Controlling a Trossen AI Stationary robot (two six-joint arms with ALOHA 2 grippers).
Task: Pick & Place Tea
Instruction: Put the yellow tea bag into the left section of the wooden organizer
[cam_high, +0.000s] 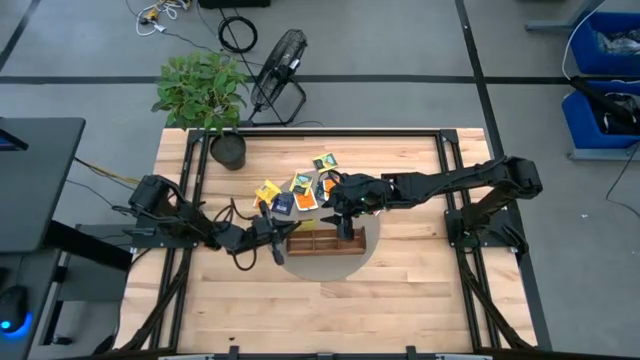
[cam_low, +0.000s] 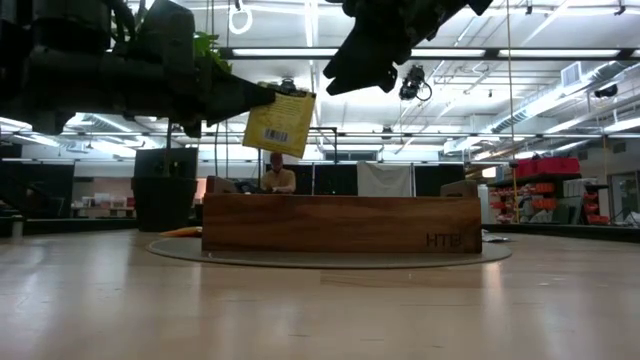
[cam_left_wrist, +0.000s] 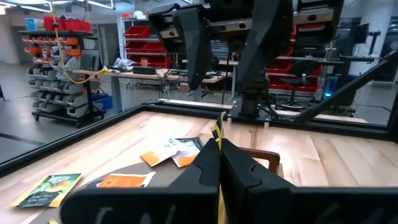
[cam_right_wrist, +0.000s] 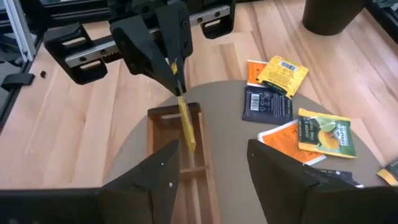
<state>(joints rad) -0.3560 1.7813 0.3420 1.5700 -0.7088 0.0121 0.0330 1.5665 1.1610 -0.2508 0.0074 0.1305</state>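
The left gripper (cam_right_wrist: 176, 78) is clamped tight on a flat yellow tea-bag packet (cam_right_wrist: 186, 123), dangling it over the long brown wooden tray's (cam_right_wrist: 163, 127) left end compartment. The right gripper (cam_right_wrist: 214, 168) hovers above with fingers spread, empty, and the other packets (cam_high: 300, 188) lie just behind the tray.

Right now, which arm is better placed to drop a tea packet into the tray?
Left: its tool already grips a yellow packet above the tray. The right tool is open, empty.

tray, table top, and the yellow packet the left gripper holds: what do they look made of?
Tray: dark stained wood by its grain, satin finish, letters marked on its side in the low view.
Table top: pale wood, butcher-block look from the visible plank strips, slight sheen.
Yellow packet, pinched in the left gripper: probably printed paper or foil-lined paper; thin and flat, with a barcode. Which one is unclear.
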